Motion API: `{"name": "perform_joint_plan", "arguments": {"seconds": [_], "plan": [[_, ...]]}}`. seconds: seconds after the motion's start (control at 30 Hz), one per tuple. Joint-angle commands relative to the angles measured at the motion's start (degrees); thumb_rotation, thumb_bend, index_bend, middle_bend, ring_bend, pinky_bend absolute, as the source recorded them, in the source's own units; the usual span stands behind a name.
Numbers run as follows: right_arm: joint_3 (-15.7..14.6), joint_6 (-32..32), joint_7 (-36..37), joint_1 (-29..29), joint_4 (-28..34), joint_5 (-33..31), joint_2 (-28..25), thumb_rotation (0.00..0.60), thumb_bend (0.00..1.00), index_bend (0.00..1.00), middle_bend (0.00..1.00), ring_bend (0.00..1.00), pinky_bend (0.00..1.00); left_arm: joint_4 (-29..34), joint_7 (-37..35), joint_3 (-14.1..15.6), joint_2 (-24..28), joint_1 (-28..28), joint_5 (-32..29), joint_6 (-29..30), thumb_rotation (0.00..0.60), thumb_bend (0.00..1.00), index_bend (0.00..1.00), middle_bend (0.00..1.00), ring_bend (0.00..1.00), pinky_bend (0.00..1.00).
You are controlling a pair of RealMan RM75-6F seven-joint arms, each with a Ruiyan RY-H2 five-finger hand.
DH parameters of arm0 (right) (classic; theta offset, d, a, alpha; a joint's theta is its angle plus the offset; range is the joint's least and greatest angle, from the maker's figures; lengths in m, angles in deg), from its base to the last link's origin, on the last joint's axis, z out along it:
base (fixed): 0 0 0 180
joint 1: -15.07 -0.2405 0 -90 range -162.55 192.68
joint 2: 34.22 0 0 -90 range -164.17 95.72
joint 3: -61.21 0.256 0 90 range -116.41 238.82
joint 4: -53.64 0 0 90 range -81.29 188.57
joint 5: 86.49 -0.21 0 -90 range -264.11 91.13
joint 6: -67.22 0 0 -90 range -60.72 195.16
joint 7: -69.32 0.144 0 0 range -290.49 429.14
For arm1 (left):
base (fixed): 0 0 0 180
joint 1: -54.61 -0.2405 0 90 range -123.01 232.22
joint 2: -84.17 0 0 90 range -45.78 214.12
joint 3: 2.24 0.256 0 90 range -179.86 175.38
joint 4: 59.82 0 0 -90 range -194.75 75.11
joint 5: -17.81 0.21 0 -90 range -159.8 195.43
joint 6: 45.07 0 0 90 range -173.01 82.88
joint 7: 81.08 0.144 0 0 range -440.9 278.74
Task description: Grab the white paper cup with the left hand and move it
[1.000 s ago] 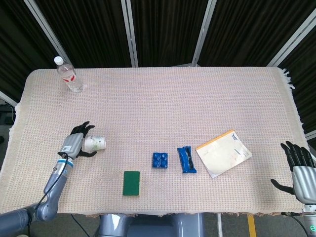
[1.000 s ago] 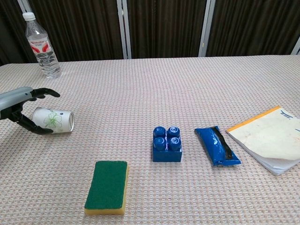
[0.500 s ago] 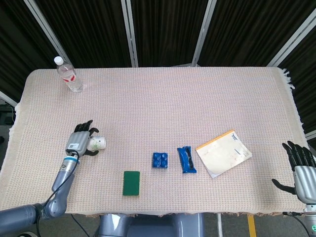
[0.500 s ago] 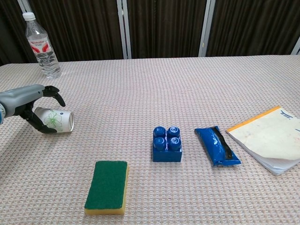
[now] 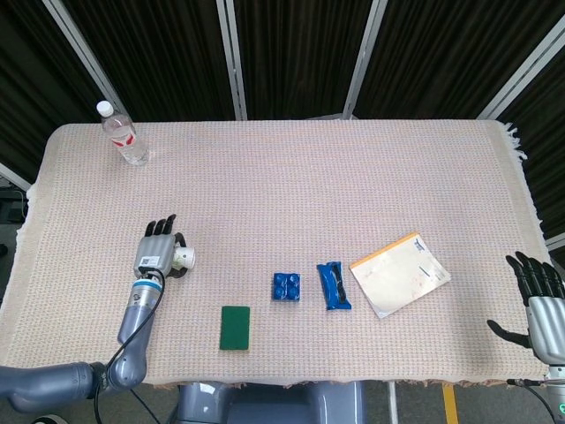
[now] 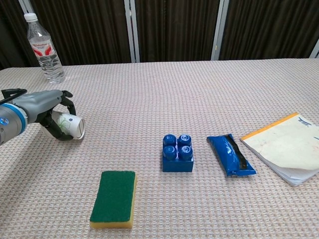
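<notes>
The white paper cup [image 5: 183,258] [image 6: 73,125] with a green flower print lies on its side at the front left of the table, base toward the right. My left hand [image 5: 156,252] [image 6: 46,106] lies over the cup from its left, fingers curled around its body, gripping it. Only the cup's base end shows past the fingers. My right hand [image 5: 539,299] hangs off the table's front right corner, fingers spread and holding nothing; the chest view does not show it.
A clear water bottle [image 5: 124,137] [image 6: 45,47] stands at the back left. A green sponge [image 5: 235,328] [image 6: 114,198], a blue brick [image 5: 286,287] [image 6: 178,153], a blue packet [image 5: 334,285] [image 6: 231,155] and a notebook [image 5: 399,274] [image 6: 284,147] lie along the front.
My left hand has slid right and closed over the cup, which has shifted a little to the right with it. The right hand has barely moved.
</notes>
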Motion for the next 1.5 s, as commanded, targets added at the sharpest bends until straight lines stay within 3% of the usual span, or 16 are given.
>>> {"name": "perform_joint_plan", "arguments": {"seconds": [0.03,0.37,0.47,0.57,0.67,0.9,1.5], "plan": [[-0.1,0.0,-0.3,0.0,-0.1,0.1,0.2,0.6,0.0,0.0,0.0,0.0,0.0,0.5,-6.5,-1.0,-0.4,-1.2,4.5,-0.2,0.6,0.2,0.47,0.0,0.0,0.0],[-0.2,0.1,-0.7,-0.1,-0.1,0.1,0.4,0.6,0.0,0.0,0.0,0.0,0.0,-1.5,-31.1,-2.5,-3.4,-3.7,18.5,-3.7,0.6,0.2,0.44,0.0,0.0,0.0],[-0.2,0.2,-0.7,-0.1,-0.1,0.1,0.4,0.6,0.0,0.0,0.0,0.0,0.0,-3.3,-40.4,-1.7,-4.0,-4.1,22.9,-7.0,0.6,0.2,0.44,0.0,0.0,0.0],[-0.1,0.2,-0.5,-0.1,-0.2,0.0,0.4,0.6,0.0,0.0,0.0,0.0,0.0,-9.4,-47.0,0.1,-6.0,-4.0,28.6,-7.9,0.6,0.2,0.44,0.0,0.0,0.0],[-0.2,0.6,-0.6,-0.3,-0.2,0.1,0.4,0.6,0.0,0.0,0.0,0.0,0.0,-14.0,-50.3,1.0,-8.2,-4.0,29.8,-9.3,0.6,0.2,0.44,0.0,0.0,0.0],[-0.2,0.6,-0.8,-0.3,-0.2,-0.1,0.5,0.6,0.0,0.0,0.0,0.0,0.0,-18.3,-53.4,1.9,-9.8,-3.9,31.5,-11.0,0.6,0.2,0.44,0.0,0.0,0.0],[-0.2,0.4,-1.1,-0.2,0.0,-0.1,0.5,0.6,0.0,0.0,0.0,0.0,0.0,-17.0,-55.3,3.3,-4.0,-7.1,33.5,-10.2,0.6,0.2,0.38,0.0,0.0,0.0]]}}
